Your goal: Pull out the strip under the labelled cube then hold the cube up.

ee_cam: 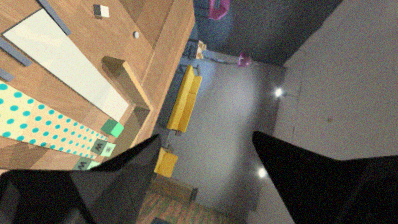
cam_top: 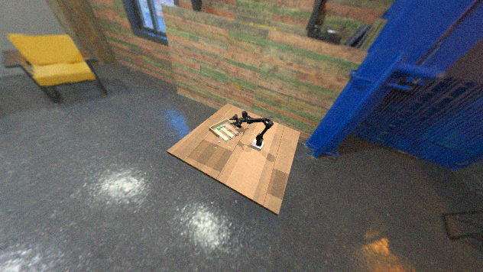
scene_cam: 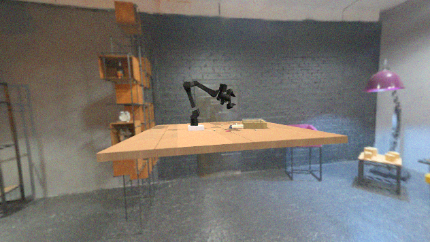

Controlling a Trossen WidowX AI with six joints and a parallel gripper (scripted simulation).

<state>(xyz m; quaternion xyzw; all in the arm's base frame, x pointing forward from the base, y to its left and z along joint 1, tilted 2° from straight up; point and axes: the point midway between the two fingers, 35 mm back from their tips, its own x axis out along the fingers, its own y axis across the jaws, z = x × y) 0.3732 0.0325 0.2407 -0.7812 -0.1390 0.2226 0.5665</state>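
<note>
My gripper (cam_top: pixel 231 121) (scene_cam: pixel 235 100) (ee_cam: pixel 207 137) is open and empty, raised above the table and tilted, with its fingers facing outward past the tray. In the wrist view a pale green cube (ee_cam: pixel 102 147) marked W is at the far end of a cream strip (ee_cam: pixel 47 123) with teal dots. A second cube (ee_cam: pixel 85 164) marked W is beside it, partly hidden by the left finger, and what it rests on is hidden. A plain green cube (ee_cam: pixel 113 128) is near the far ends of the dotted strip and a plain white strip (ee_cam: pixel 65 62).
The strips' far ends are inside a low wooden tray (scene_cam: pixel 255 125) (ee_cam: pixel 137 85). Dark grey-blue bars (ee_cam: pixel 54 16) (ee_cam: pixel 15 53) lie beside the strips. A small white block (ee_cam: pixel 101 11) and a small round piece (ee_cam: pixel 136 34) lie outside the tray.
</note>
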